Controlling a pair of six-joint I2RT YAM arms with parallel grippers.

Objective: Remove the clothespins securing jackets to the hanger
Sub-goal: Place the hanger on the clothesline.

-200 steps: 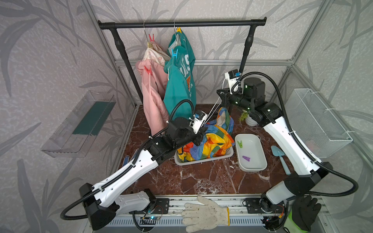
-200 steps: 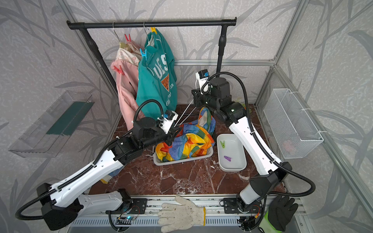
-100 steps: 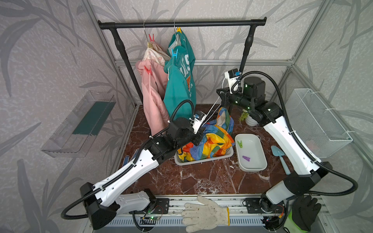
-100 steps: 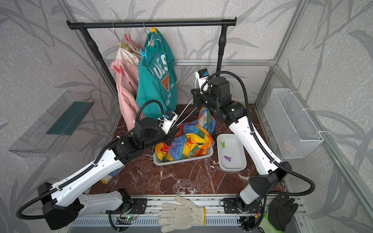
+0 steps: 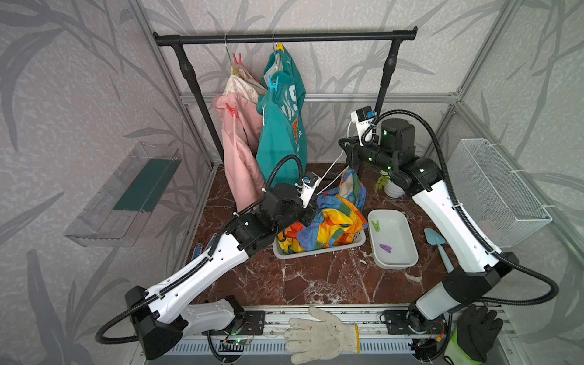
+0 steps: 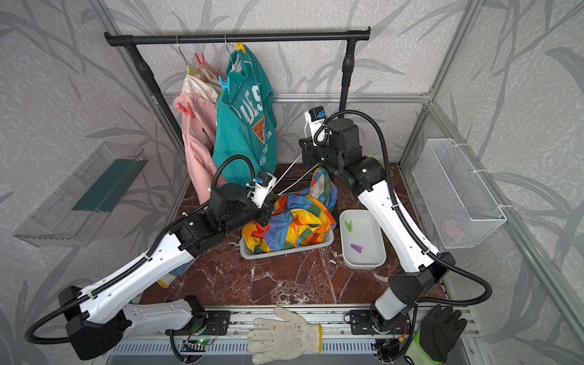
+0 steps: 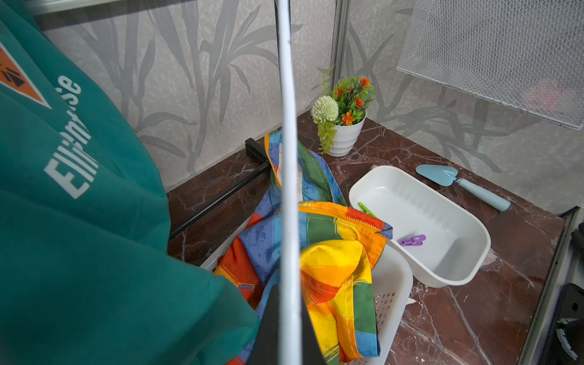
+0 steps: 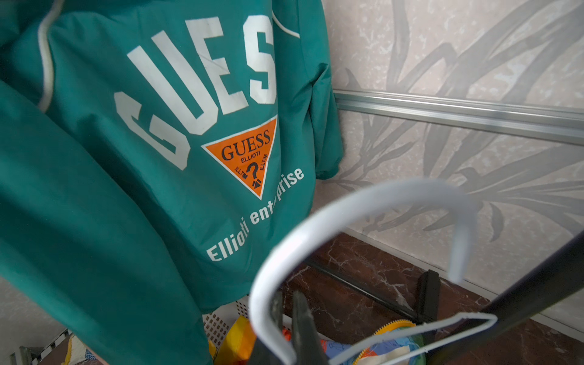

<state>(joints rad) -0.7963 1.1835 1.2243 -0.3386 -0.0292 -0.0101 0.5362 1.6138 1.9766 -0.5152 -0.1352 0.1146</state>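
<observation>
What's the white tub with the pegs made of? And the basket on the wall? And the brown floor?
White tub: probably smooth moulded plastic, faintly glossy, with rounded corners.
Wall basket: white-coated wire mesh; you see through it.
Brown floor: polished marble or a marble-look sheet, white veins; can't tell which.

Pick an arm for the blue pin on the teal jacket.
Right, likely. Both hold the white hanger, but the right gripper sits higher, nearer the blue pin, facing the teal jacket; the left gripper is low by the basket.

Marble tabletop [image 5: 316, 278] carries a basket [image 5: 319, 252], tub [image 5: 396, 230], flowerpot [image 5: 393, 189] and blue trowel [image 5: 437, 243].
</observation>
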